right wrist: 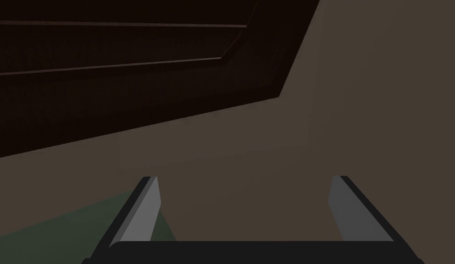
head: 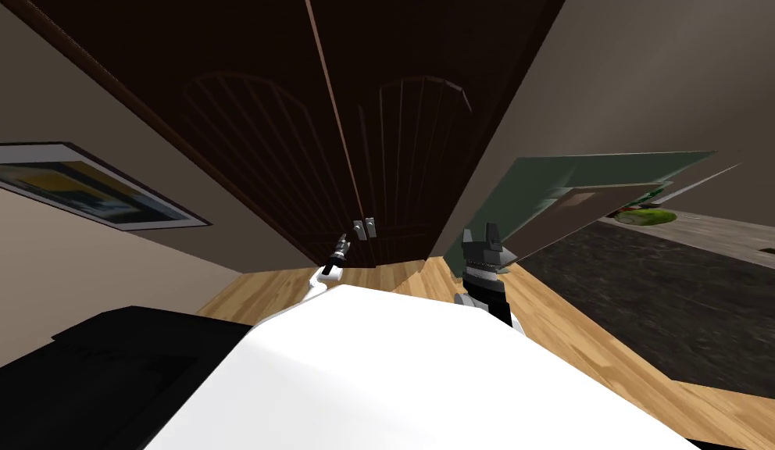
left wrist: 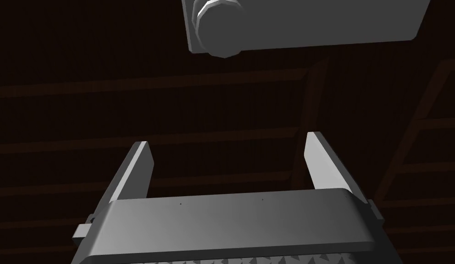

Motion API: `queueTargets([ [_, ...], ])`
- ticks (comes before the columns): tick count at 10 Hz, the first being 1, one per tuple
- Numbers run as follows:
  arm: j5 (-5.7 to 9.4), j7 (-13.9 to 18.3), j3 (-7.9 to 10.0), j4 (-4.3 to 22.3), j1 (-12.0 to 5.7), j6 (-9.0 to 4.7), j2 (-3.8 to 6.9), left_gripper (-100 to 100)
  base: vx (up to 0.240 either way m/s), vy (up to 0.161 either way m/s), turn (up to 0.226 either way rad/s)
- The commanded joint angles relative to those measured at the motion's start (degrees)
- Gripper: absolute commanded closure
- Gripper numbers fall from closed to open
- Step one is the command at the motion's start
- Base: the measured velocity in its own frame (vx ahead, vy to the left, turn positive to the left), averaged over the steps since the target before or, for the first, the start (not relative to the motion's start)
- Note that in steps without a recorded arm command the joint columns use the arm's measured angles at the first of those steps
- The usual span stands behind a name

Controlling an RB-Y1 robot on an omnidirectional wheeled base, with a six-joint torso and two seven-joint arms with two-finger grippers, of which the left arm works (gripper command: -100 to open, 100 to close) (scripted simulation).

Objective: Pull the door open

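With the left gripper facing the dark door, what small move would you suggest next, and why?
I would probably ease the left gripper toward the grey knob: its fingers stand open with nothing between them, and the knob lies beyond their tips on the dark door, not yet in reach to clamp.

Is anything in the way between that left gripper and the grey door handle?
No. In the left wrist view, only bare dark door shows between the open left gripper and the handle.

Light wood-plank floor (head: 581, 344) runs 10 to 4 o'clock. Dark mottled rug (head: 675, 305) lies flat on it at 3. Grey strip (head: 714, 230) past rug at 2, w/ green item (head: 648, 216) on it, unclear what.
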Motion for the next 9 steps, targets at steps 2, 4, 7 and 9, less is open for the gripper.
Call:
queueTargets([
  [2,0.22,-0.3,1.56,1.2,0.72,0.05,0.53,-100,-0.047,0.004,0.103],
  [4,0.40,-0.7,3.09,2.4,1.03,0.13,0.84,-100,0.092,0.167,0.121],
  [7,0.33,-1.0,3.11,2.7,0.17,0.02,0.37,-100,0.167,0.028,-0.036],
  [9,0.15,-1.1,2.23,2.4,-1.00,-0.16,-0.36,-100,0.215,-0.062,-0.120],
])
